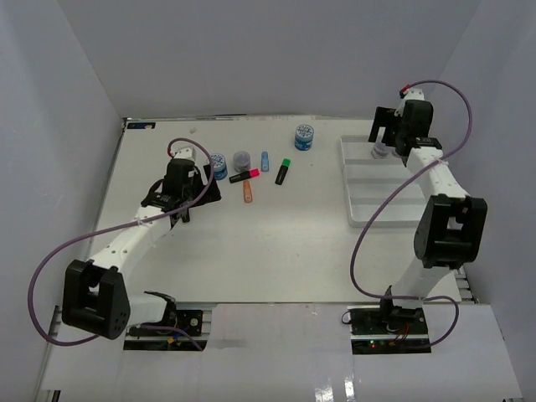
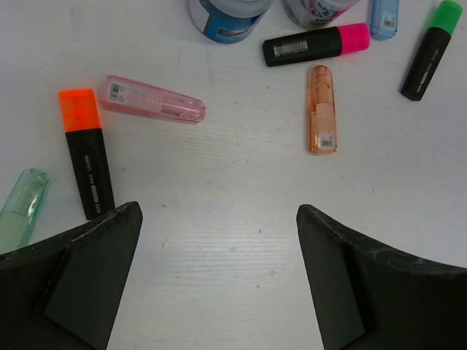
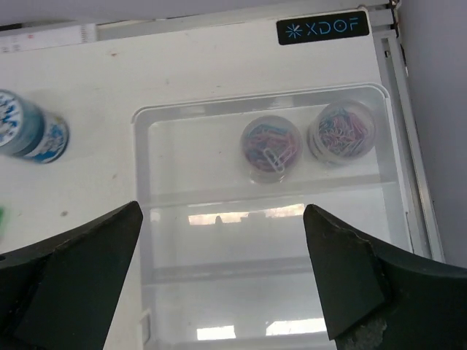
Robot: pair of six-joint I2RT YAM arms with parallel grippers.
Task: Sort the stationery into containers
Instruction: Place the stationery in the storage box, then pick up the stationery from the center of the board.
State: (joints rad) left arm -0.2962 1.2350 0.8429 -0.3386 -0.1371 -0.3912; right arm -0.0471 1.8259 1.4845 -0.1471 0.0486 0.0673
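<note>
left gripper (image 2: 219, 219) spread wide, holding nothing, orange-capped marker (image 2: 87, 149) at its upper left; right gripper (image 3: 222, 219) spread wide, empty, over the white tray (image 3: 140, 168).

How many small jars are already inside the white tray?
2. Both stand side by side in one end compartment of the tray: left jar, right jar. Partly covered sections may hide others.

On my left wrist feed, the blue-patterned jar (image 2: 230, 14) and the second jar (image 2: 317, 7) are cropped at twelve o'clock, and the pale green highlighter (image 2: 22, 208) is clipped at nine. Right wrist: another blue jar (image 3: 33, 131) is smeared at ten, and I see the tray (image 3: 219, 103) running off at six.
</note>
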